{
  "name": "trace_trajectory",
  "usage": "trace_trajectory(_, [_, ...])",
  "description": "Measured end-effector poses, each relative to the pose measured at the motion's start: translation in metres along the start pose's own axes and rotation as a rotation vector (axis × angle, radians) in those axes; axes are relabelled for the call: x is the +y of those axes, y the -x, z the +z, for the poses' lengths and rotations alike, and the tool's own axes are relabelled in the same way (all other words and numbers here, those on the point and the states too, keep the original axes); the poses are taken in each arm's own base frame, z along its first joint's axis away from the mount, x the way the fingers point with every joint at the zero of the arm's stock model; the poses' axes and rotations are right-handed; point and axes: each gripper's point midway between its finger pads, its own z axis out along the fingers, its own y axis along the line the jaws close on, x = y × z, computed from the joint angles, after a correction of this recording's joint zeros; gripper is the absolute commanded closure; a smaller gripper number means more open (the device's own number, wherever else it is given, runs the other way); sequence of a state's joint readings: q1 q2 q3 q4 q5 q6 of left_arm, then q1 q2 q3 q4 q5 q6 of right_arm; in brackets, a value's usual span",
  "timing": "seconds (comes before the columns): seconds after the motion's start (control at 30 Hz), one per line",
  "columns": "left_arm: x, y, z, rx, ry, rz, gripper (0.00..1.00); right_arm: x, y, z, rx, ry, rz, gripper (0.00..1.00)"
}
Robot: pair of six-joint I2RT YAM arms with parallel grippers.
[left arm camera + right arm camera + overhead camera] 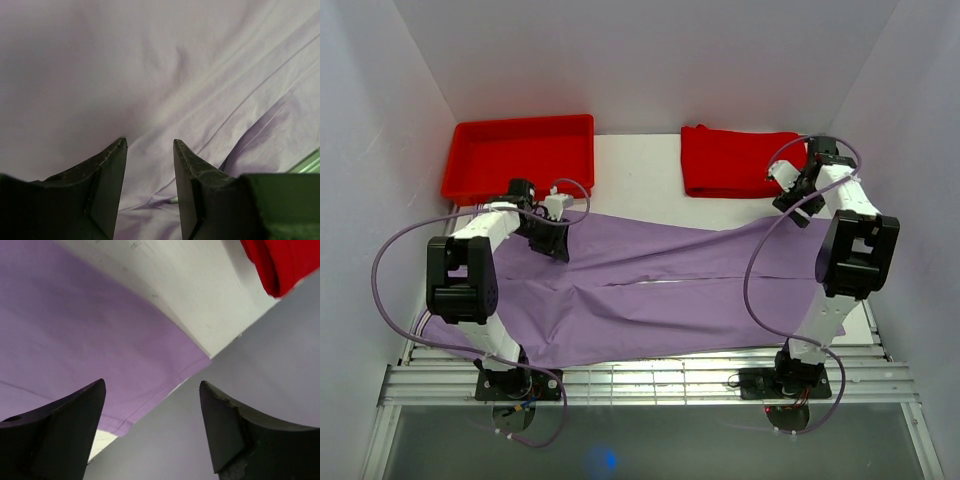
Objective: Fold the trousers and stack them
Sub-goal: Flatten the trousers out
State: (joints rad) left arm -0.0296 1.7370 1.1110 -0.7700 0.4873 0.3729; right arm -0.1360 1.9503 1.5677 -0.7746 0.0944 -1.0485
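Observation:
The lilac-purple trousers point(650, 290) lie spread flat across the table from the left front to the right wall. My left gripper point(556, 243) hovers over their far left part. In the left wrist view it point(149, 141) is open and empty, its fingers just above creased fabric point(150, 75). My right gripper point(788, 203) is above the trousers' far right end. In the right wrist view it point(152, 382) is wide open and empty, with the purple hem point(75, 330) below it beside the grey side wall point(250, 355).
A rigid red tray point(520, 155) stands at the back left. A folded red cloth point(740, 160) lies at the back right, also in the right wrist view point(280, 265). White table point(640, 180) shows between them. Walls enclose the left, right and back.

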Motion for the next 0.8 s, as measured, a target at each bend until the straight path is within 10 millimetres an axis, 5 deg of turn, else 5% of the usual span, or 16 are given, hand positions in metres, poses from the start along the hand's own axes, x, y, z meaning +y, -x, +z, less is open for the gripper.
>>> trace_trajectory(0.13, [0.010, 0.050, -0.020, -0.136, 0.066, 0.041, 0.49, 0.007, -0.003, -0.039, -0.045, -0.031, 0.021, 0.43])
trace_trajectory(0.23, [0.019, 0.077, -0.027, -0.213, 0.110, 0.035, 0.53, 0.024, -0.012, -0.053, -0.051, -0.023, 0.035, 0.46])
trace_trajectory(0.37, [0.038, 0.089, -0.013, -0.240, 0.157, -0.033, 0.57, 0.054, -0.026, -0.030, -0.004, 0.064, 0.054, 0.46])
trace_trajectory(0.53, [0.068, 0.078, 0.020, -0.195, 0.233, -0.150, 0.61, 0.090, -0.045, 0.016, 0.084, 0.193, 0.088, 0.47])
trace_trajectory(0.8, [0.128, 0.084, 0.002, -0.283, 0.391, -0.326, 0.67, 0.088, -0.047, 0.032, 0.125, 0.195, 0.139, 0.41])
